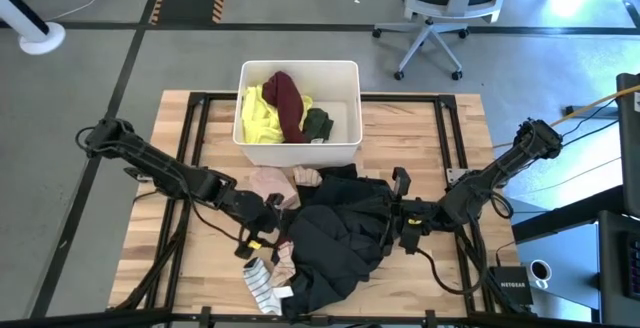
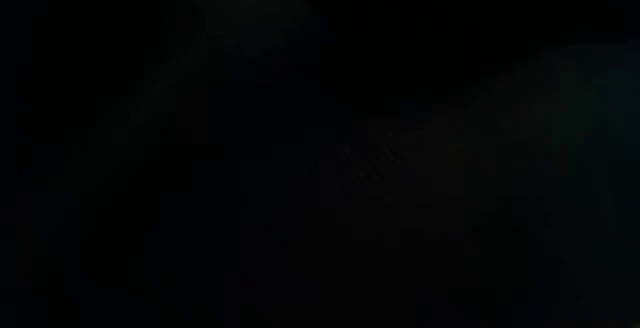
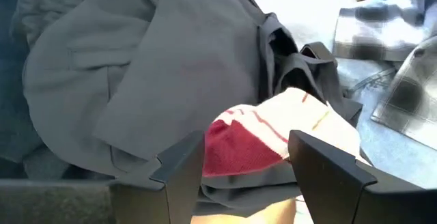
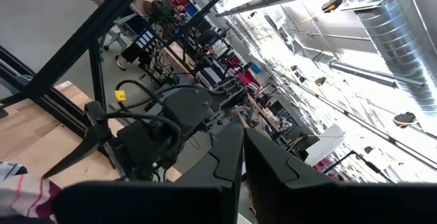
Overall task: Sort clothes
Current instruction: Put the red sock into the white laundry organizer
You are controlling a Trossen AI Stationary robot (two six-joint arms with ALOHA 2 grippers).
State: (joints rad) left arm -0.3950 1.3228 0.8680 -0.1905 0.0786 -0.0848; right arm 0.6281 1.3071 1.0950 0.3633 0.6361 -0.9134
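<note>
Black crumpled garment (image 1: 340, 238) mid-table; left gripper (image 3: 242, 166) open over red-toed sock (image 3: 273, 138).

Left claw (image 3: 235, 176) spread apart; right claw (image 4: 240, 149) closed, both raised.

The bench (image 1: 465, 143) is topped with pale matt wood. Soft cloth is seen in the black garment (image 1: 340, 233); the white bin (image 1: 345, 138) looks like smooth plastic.

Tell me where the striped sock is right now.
In the high view the striped sock lies on the table near its front edge, left of centre, against the black garment and just in front of the left gripper.
</note>
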